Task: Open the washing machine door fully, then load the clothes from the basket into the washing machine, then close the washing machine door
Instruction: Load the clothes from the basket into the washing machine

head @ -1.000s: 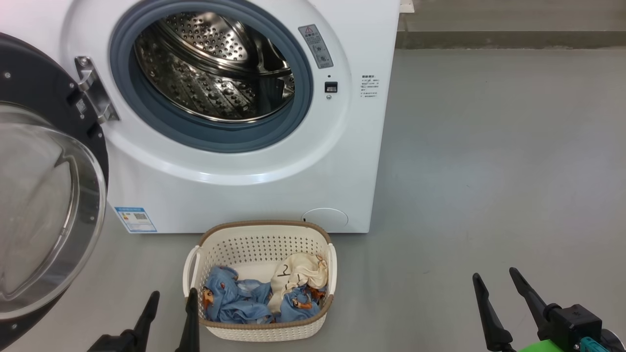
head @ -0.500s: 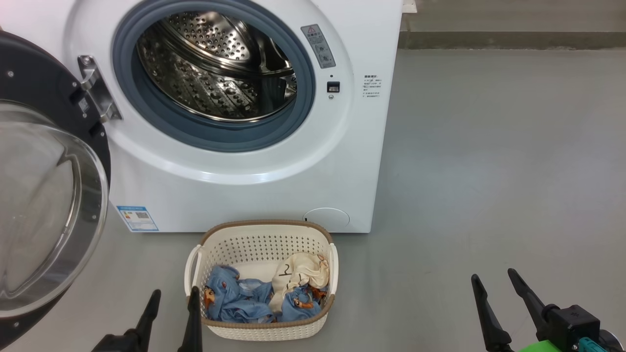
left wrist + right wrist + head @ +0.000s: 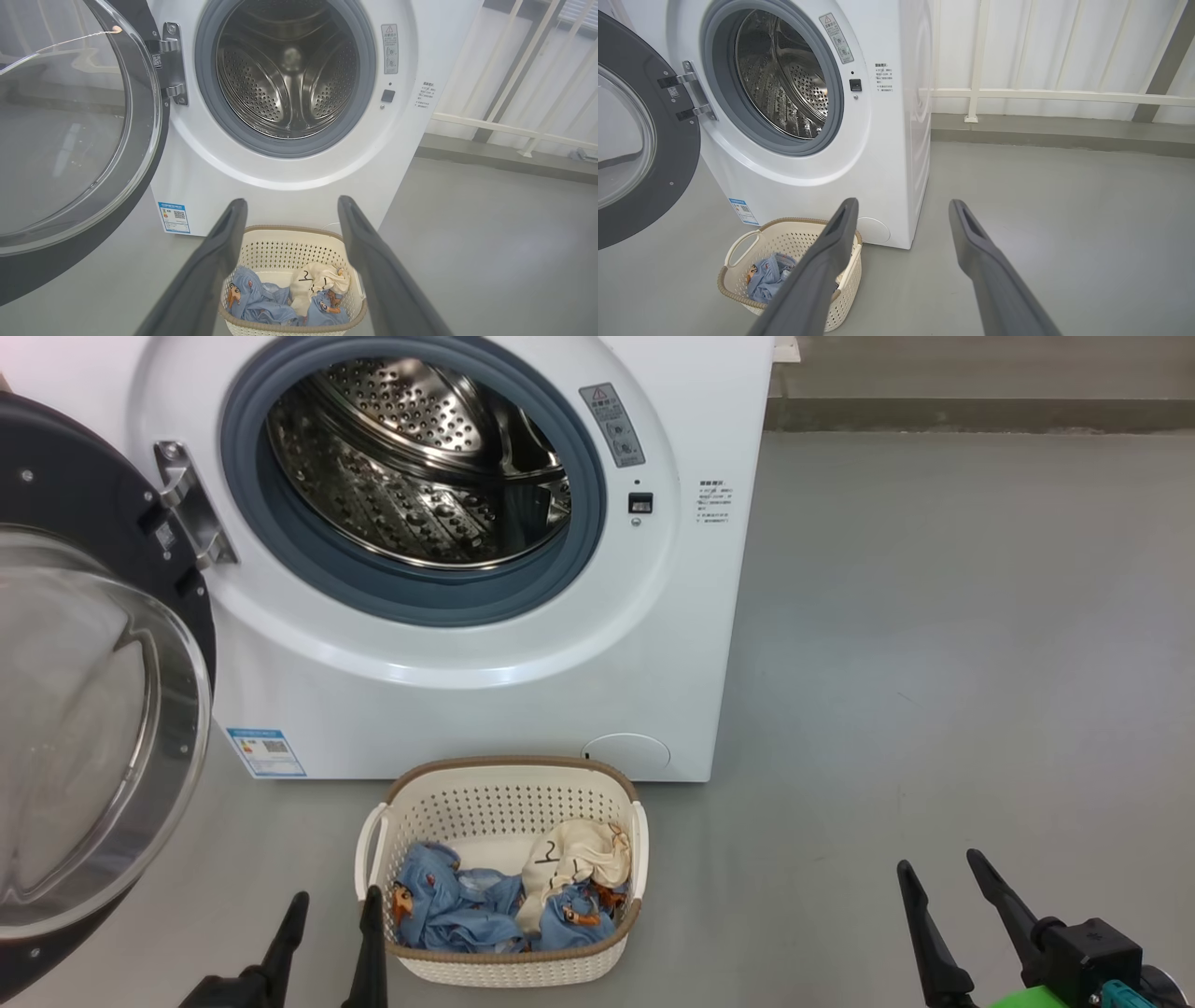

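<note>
Head view: the washing machine (image 3: pixel 467 709) stands with the washing machine door (image 3: pixel 75 476) swung wide to the left. A grey warning label (image 3: pixel 614 425) with a red triangle and a blue sticker (image 3: pixel 266 752) carry print too small to read. The basket (image 3: pixel 509 767) sits on the floor (image 3: pixel 934 663) just before the machine, with the clothes (image 3: pixel 448 910) inside. The left gripper (image 3: pixel 336 896) is just beside it and the right gripper (image 3: pixel 938 863) well apart, both with jaws spread. Left wrist view: the sticker shows a QR code, and a cream cloth (image 3: pixel 322 280) bears a black "2". The right wrist view has the basket at lower left.
</note>
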`<state>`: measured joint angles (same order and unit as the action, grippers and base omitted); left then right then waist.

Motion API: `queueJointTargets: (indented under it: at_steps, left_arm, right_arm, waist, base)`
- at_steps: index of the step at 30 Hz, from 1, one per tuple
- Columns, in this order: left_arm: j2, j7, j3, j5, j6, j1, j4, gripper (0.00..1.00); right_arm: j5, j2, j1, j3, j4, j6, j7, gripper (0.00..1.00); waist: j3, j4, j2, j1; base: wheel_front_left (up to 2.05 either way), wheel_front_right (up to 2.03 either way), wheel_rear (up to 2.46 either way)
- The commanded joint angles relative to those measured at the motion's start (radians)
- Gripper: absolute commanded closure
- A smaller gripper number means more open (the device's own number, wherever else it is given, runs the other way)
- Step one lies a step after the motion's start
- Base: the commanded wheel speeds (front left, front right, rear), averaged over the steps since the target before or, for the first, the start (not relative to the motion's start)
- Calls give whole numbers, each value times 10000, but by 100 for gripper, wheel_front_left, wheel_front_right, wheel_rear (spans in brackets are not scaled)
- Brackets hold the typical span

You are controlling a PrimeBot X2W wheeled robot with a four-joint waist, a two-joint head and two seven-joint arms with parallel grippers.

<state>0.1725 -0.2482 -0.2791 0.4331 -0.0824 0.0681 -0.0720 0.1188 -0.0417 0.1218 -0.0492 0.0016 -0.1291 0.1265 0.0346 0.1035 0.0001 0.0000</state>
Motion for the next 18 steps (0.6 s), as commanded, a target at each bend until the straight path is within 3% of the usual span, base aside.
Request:
queueJointTargets:
  at_steps: [1,12,18]
  left_arm:
    - [67,-134,361,-162,21,-166,181,0]
    - [-65,-115,451,314,233,-73,243,0]
    - [-123,-51,589,694,303,-33,352,0]
  right_arm:
    - [-14,-85,-215,269,-217,-16,74,0]
    - [-54,-85,-172,369,-235,-16,41,0]
    - [-73,-85,-157,378,-246,-16,19,0]
  waist:
    - [14,1,-1,0]
    - [16,16,-1,0]
    - [-26,39,-1,0]
  base:
    - [0,0,0]
    - [1,-2,2]
    - [32,-75,43]
